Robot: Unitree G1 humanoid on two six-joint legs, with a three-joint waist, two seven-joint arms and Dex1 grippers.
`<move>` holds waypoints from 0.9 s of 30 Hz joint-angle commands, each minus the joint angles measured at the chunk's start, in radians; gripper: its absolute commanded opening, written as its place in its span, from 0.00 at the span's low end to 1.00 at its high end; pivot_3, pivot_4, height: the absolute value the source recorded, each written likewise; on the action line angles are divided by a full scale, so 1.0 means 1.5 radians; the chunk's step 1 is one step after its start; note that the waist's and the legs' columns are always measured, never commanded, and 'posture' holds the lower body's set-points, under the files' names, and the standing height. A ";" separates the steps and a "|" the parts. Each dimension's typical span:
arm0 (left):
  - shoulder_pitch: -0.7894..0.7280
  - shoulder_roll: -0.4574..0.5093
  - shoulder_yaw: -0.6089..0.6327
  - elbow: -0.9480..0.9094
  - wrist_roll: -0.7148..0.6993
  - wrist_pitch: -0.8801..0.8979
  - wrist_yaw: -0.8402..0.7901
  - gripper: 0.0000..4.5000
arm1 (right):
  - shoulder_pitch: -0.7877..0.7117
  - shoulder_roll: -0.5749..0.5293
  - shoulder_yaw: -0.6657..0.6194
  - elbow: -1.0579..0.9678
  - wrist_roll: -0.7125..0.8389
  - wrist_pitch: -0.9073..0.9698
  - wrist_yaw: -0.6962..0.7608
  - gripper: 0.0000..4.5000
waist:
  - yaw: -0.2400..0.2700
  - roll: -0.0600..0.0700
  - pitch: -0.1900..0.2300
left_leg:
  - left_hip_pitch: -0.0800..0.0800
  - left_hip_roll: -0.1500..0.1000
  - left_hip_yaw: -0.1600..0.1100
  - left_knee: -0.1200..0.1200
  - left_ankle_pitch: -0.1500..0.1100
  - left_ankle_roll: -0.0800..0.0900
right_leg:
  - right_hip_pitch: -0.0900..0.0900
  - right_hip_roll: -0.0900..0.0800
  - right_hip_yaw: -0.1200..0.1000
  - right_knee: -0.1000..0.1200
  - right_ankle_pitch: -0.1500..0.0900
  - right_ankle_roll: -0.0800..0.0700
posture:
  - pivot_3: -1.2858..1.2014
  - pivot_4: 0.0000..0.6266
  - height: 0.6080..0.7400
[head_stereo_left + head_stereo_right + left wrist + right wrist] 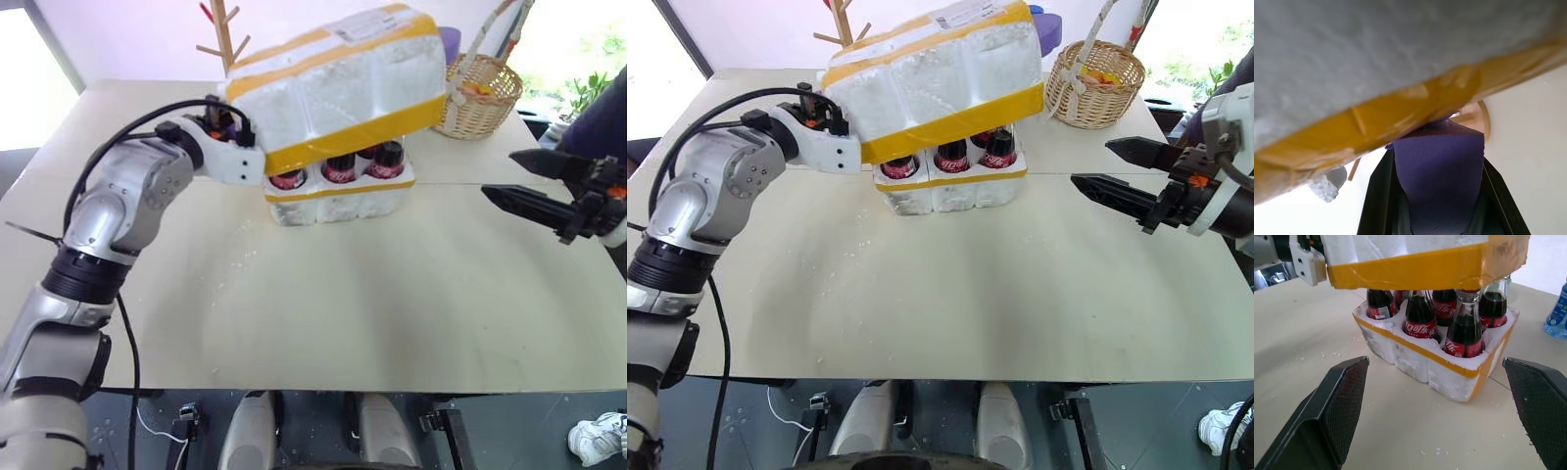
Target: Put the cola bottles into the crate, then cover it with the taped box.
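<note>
Your counter (323,313) carries it all, and the biggest piece, the taped box (333,83), hangs tilted over the crate (338,201), its low edge on your left side and its far side riding high. That tilt looks like your risk: lower it crooked and the rim could catch the caps, tip the cola bottles (1420,316) or shove the light foam crate across the counter. All the bottles you can see stand in their wells, necks just under the box's yellow band. Your left end effector (235,147) is clamped on the box's left end, clear above the crate's left side. Your right end effector (1122,171) waits spread wide and empty, well apart to the crate's right.
</note>
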 commanded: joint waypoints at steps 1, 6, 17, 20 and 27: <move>-0.024 -0.004 -0.011 -0.010 0.022 -0.019 0.010 0.08 | -0.005 0.001 -0.018 -0.019 0.008 -0.012 -0.009 1.00 | -0.001 0.000 0.000 | 0.000 0.000 0.000 0.000 0.000 0.000 | 0.000 0.000 0.000 0.000 0.000 0.000 | 0.52 0.24 1.00; -0.015 -0.014 -0.024 0.000 0.048 -0.031 0.031 0.08 | 0.002 0.011 -0.023 -0.027 0.016 -0.012 -0.022 1.00 | -0.001 0.000 0.000 | 0.000 0.000 0.000 0.000 0.000 0.000 | 0.000 0.000 0.000 0.000 0.000 0.000 | 0.52 0.24 1.00; 0.038 -0.007 -0.015 -0.002 0.052 -0.065 0.069 0.83 | 0.028 0.026 -0.040 -0.034 0.026 -0.012 -0.041 1.00 | 0.000 0.000 0.000 | 0.000 0.000 0.000 0.000 0.000 0.000 | 0.000 0.000 0.000 0.000 0.000 0.000 | 0.52 0.24 1.00; 0.079 0.014 0.023 -0.031 0.002 -0.105 0.091 0.83 | 0.031 0.027 -0.040 -0.028 0.023 -0.013 -0.041 1.00 | -0.001 0.000 0.000 | 0.000 0.000 0.000 0.000 0.000 0.000 | 0.000 0.000 0.000 0.000 0.000 0.000 | 0.52 0.24 1.00; 0.233 0.091 0.161 -0.051 -0.227 -0.218 0.074 0.83 | 0.049 0.027 -0.043 -0.018 0.014 -0.017 -0.033 1.00 | -0.004 0.000 0.000 | 0.001 0.001 -0.001 0.000 0.000 0.000 | 0.000 0.000 0.000 0.000 0.000 0.000 | 0.52 0.24 1.00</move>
